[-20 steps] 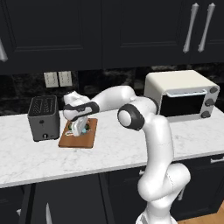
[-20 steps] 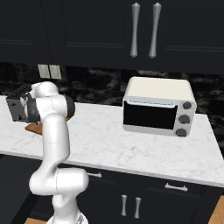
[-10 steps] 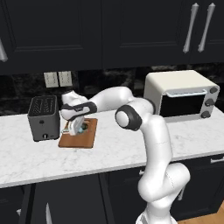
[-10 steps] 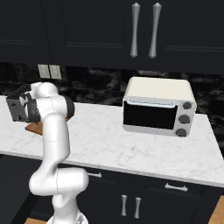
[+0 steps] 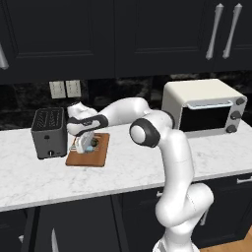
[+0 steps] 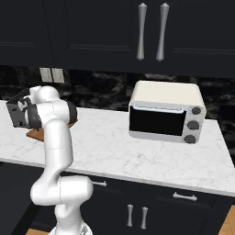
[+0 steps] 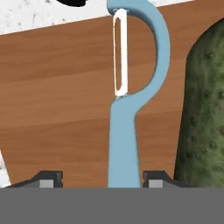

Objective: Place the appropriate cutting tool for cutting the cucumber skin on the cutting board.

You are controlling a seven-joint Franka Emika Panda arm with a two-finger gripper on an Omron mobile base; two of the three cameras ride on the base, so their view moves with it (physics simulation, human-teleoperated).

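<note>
With the 2 fingers (image 7: 51, 178) standing apart on either side of its thin handle, the peeler (image 7: 127, 109) lies on the board (image 7: 61, 100) beside the cucumber (image 7: 202, 113), probably released: light, stiff, best pinched mid-handle.

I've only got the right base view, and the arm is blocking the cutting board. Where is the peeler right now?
Observer: The hand view shows the light-blue peeler over the wooden cutting board.
Operator: Is the gripper clamped on it?
Observer: The gripper has its two fingertips standing apart on either side of the handle, with gaps.
Operator: And the cucumber?
Observer: The dark green cucumber lies on the board beside the peeler.
Operator: Anything near the board?
Observer: In the left base view, a dark toaster stands just left of it.
</note>
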